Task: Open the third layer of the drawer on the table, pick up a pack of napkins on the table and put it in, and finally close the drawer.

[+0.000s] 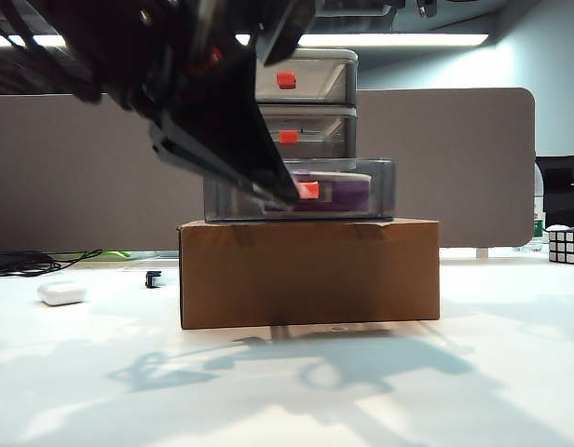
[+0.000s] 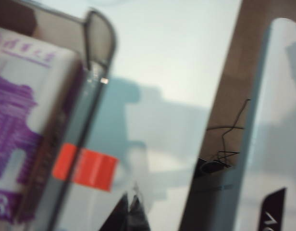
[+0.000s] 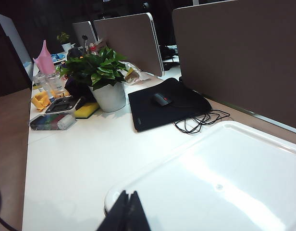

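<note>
Our left claw point(image 2: 131, 211) is nearly closed and sits just before the red handle point(image 2: 85, 168) of the third layer point(image 1: 299, 190). This layer stands pulled out, and the pack of napkins point(image 2: 23, 130) lies inside it already, so we judge only the closing push remains. Our right claw point(image 3: 125, 211), closed and empty, waits over the desk point(image 3: 90, 159), away from the drawer point(image 1: 306, 112).

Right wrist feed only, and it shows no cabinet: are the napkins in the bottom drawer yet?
Observer: Yes. The pack of napkins lies inside the third layer, which stands pulled out.
Operator: My right gripper hangs shut above a white rimmed surface. Where's the left?
Observer: The left gripper is nearly shut, right beside that drawer's red-orange handle.
</note>
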`<state>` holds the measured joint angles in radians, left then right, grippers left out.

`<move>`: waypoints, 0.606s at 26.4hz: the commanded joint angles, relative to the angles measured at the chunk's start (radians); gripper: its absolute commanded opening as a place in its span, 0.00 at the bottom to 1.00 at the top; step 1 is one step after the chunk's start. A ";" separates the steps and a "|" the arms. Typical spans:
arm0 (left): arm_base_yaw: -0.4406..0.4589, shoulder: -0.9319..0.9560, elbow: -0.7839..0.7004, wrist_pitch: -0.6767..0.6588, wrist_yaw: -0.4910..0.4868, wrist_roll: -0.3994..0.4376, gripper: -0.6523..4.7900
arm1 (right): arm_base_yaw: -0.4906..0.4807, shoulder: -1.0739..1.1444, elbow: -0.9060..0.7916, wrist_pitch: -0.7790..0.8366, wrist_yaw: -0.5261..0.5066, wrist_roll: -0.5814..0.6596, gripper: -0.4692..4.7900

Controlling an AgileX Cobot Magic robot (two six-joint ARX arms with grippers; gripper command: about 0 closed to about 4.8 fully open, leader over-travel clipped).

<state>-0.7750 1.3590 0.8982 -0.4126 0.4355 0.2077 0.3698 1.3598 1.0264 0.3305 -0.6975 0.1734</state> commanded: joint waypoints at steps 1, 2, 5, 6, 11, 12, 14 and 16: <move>-0.002 0.014 0.003 0.040 -0.081 -0.002 0.11 | 0.002 0.002 0.006 0.002 0.000 -0.021 0.08; -0.002 0.013 0.003 0.049 -0.098 -0.003 0.11 | 0.002 0.006 0.006 0.002 0.000 -0.025 0.08; -0.002 0.014 0.003 0.071 -0.153 -0.002 0.11 | 0.002 0.020 0.006 0.002 0.022 -0.040 0.08; -0.002 0.013 0.003 0.075 -0.172 -0.002 0.11 | 0.002 0.026 0.006 0.000 0.023 -0.040 0.08; -0.002 0.014 0.003 0.103 -0.240 0.002 0.11 | 0.002 0.031 0.006 -0.002 0.023 -0.044 0.08; -0.002 0.014 0.003 0.117 -0.252 0.002 0.11 | 0.002 0.032 0.006 -0.003 0.022 -0.047 0.08; -0.002 0.014 0.003 0.142 -0.280 0.018 0.11 | 0.002 0.032 0.006 -0.005 0.023 -0.048 0.08; -0.002 0.014 0.003 0.173 -0.311 0.029 0.11 | 0.002 0.032 0.006 -0.005 0.022 -0.051 0.08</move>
<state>-0.7773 1.3750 0.8982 -0.2852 0.1551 0.2222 0.3710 1.3956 1.0283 0.3157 -0.6750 0.1295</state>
